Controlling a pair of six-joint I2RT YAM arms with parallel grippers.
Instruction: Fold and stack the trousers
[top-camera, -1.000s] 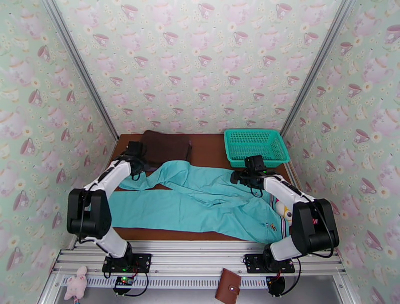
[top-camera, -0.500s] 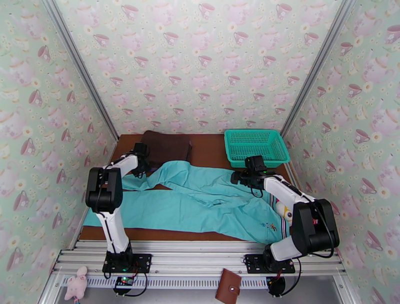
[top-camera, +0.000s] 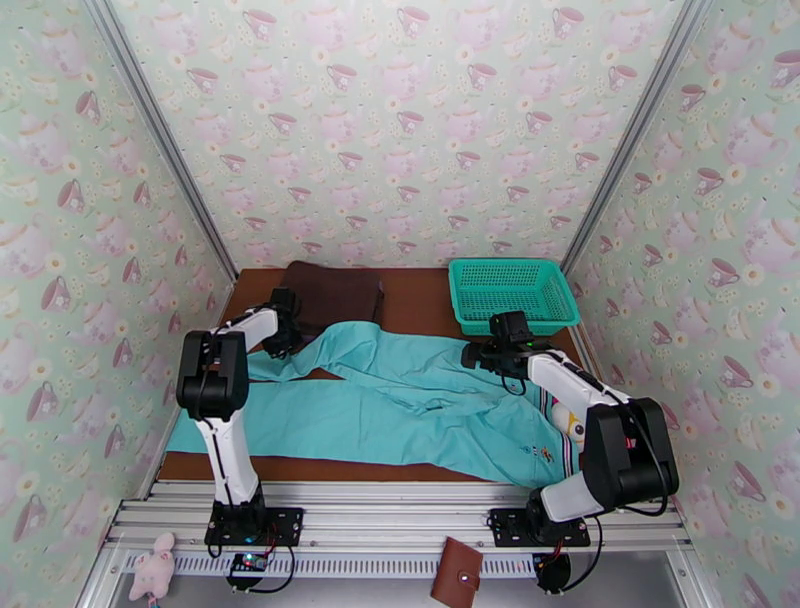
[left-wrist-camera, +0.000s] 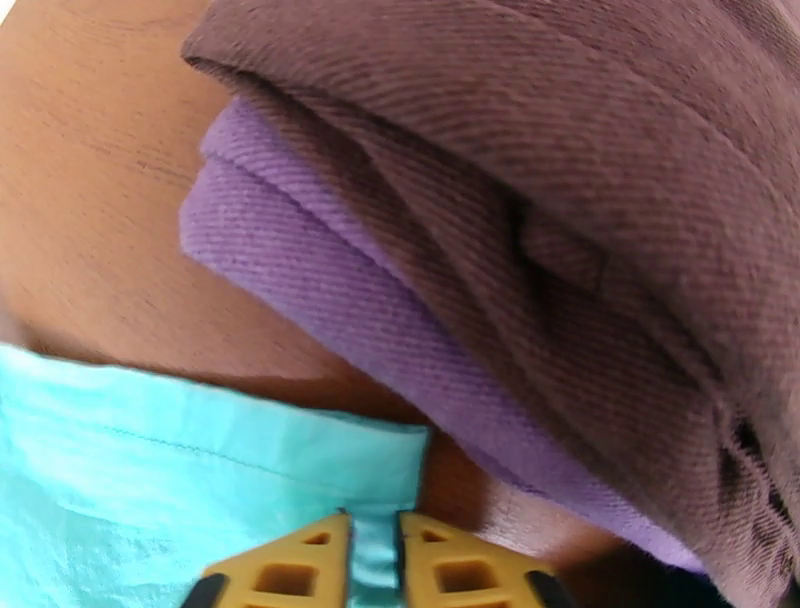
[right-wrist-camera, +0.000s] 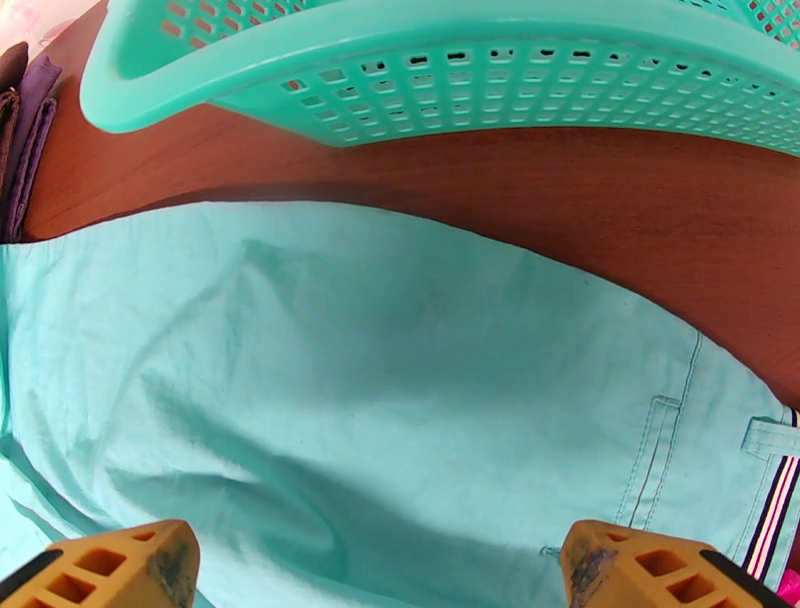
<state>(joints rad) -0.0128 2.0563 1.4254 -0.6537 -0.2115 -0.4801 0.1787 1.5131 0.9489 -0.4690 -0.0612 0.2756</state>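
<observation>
1. left gripper (left-wrist-camera: 372, 545): jaws almost together, pinching the hem corner of the trousers (top-camera: 400, 405) between the fingertips.
2. The pinch is at the far left of the table (top-camera: 425, 300), just beside the folded brown cloth (top-camera: 335, 290); a purple layer (left-wrist-camera: 330, 300) shows under the brown.
3. right gripper (right-wrist-camera: 380, 570): jaws wide apart, holding nothing, over the seat area near the striped waistband.
4. The trousers lie spread across the table: waist near right, one leg flat along the near edge, the other angled toward far left.
5. teal basket (top-camera: 505, 264) is far right, with a strip of bare table between it and the trousers.
</observation>
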